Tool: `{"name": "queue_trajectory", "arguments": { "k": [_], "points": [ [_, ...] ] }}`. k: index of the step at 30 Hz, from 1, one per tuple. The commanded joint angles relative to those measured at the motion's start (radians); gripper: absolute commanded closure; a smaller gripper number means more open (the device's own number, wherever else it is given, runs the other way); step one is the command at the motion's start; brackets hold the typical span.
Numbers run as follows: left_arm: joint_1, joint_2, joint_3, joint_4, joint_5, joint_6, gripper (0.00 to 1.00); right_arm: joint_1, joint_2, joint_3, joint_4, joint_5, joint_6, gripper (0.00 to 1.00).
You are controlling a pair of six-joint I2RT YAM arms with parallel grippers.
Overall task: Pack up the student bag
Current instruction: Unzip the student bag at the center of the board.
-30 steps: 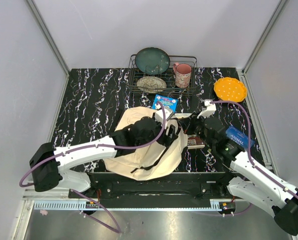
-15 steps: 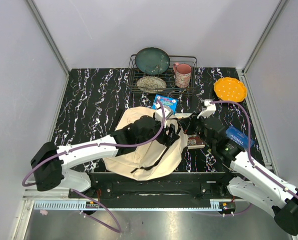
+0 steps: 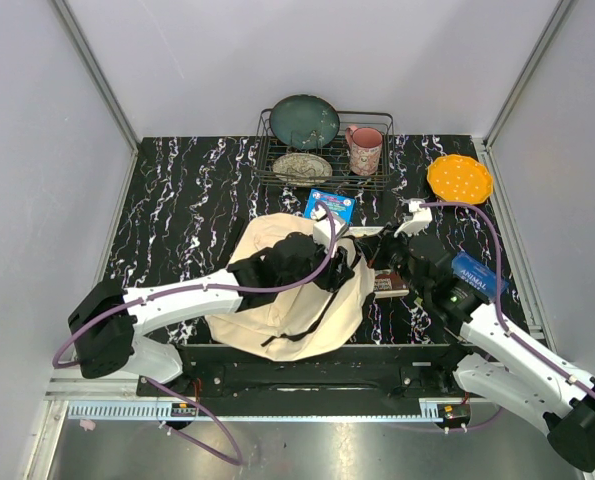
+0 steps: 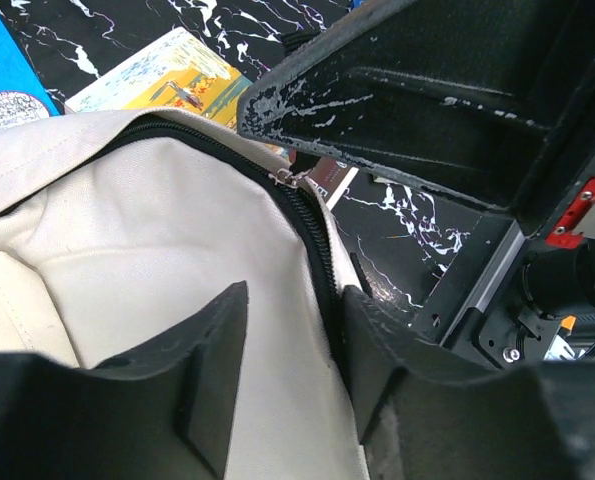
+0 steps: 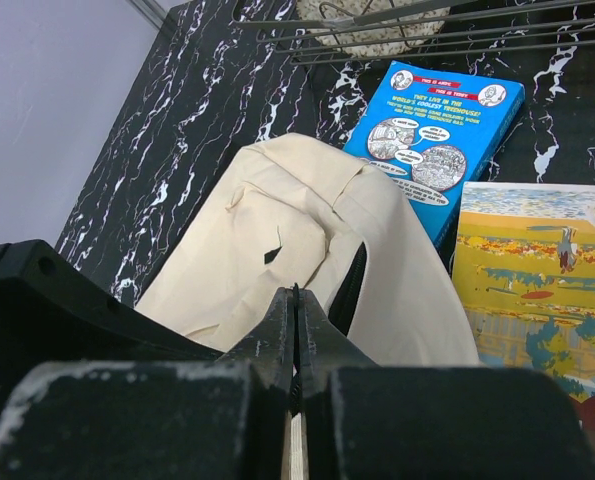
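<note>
Narrower than before, left jaws straddle the student bag [image 4: 127,230] zipper [image 4: 312,225]; right jaws shut, catch unseen.

Yellow capitals on the blue book [image 5: 434,140], which lies just past the far edge of the student bag [image 5: 297,230], read "THEY LIVE IN THE WORLD'S COOLEST TREEHOUSE!". The smaller print around them is too fine to read. Well to the right of the bag, a blue item [image 3: 477,272] bears the word "ANIMAL".

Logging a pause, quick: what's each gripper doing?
Left gripper: open, jaws astride the bag's zipper edge.
Right gripper: shut; whether it pinches anything cannot be told.
</note>
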Motion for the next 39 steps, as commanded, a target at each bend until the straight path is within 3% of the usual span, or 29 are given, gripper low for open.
{"name": "queue_trajectory", "arguments": {
  "k": [1, 2, 5, 8, 9, 18, 30, 39],
  "points": [
    [0.002, -0.007, 0.025, 0.044, -0.014, -0.009, 0.58, 0.004, -0.030, 0.009, 0.054, -0.002, -0.012, 1.00],
    [0.002, -0.012, 0.024, 0.046, -0.014, -0.007, 0.64, 0.004, -0.031, 0.009, 0.054, -0.002, -0.009, 1.00],
    [0.010, -0.016, 0.019, 0.047, -0.008, -0.007, 0.67, 0.006, -0.038, 0.008, 0.054, -0.002, -0.011, 1.00],
    [0.013, -0.016, 0.017, 0.049, 0.014, -0.002, 0.85, 0.006, -0.039, 0.008, 0.052, -0.001, -0.009, 1.00],
    [0.013, -0.015, 0.017, 0.047, 0.031, 0.001, 1.00, 0.006, -0.038, 0.006, 0.052, 0.004, -0.008, 1.00],
    [-0.007, -0.100, -0.108, 0.087, 0.170, -0.019, 1.00, 0.004, 0.057, 0.017, 0.114, 0.021, -0.034, 1.00],
    [-0.103, -0.311, -0.328, 0.067, 0.146, -0.079, 1.00, 0.004, 0.235, 0.040, 0.256, -0.033, -0.043, 1.00],
    [-0.280, -0.386, -0.412, 0.072, 0.054, -0.151, 1.00, 0.003, 0.385, 0.060, 0.327, -0.045, -0.046, 1.00]
  ]
}}
